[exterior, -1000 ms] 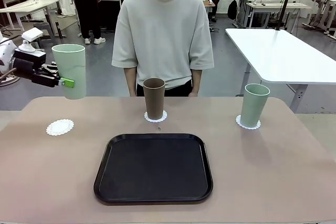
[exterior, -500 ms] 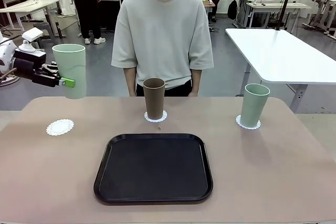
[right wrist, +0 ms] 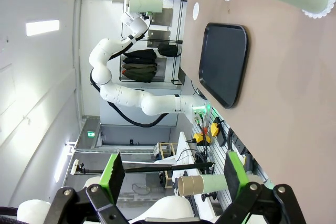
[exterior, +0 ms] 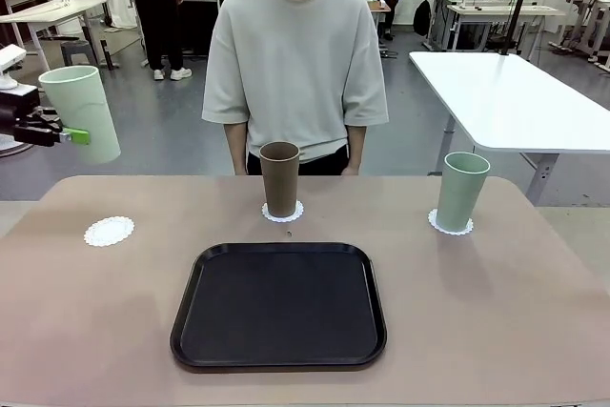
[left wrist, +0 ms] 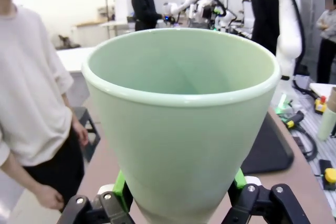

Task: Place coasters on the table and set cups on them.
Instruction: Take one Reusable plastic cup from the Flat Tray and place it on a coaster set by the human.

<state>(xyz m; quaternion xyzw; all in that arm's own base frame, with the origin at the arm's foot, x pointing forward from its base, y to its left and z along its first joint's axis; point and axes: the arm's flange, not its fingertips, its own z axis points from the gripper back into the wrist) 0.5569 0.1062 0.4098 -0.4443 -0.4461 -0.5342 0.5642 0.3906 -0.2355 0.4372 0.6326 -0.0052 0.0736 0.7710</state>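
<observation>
The left gripper (exterior: 74, 134) holds a pale mint green cup (exterior: 82, 111) in the air at the far left, above and beyond the table's (exterior: 496, 331) left edge; the cup tilts slightly, mouth up. In the left wrist view its green-padded fingers (left wrist: 120, 190) pinch the cup's (left wrist: 178, 129) lower body from both sides.

Below it, on the left part of the table, one white coaster (exterior: 109, 231) lies bare. At the far middle, the brown cup (exterior: 279, 179) stands upright on a second coaster (exterior: 283, 213), just beyond the far edge of the black tray (exterior: 278, 306) and in front of the person (exterior: 295, 54). To the right, the second mint cup (exterior: 461, 191) stands upright on the third coaster (exterior: 450, 225).

The right gripper (right wrist: 173, 174) has its fingers (right wrist: 113, 170) spread wide with nothing between them, well off from the table, which appears sideways in its view
</observation>
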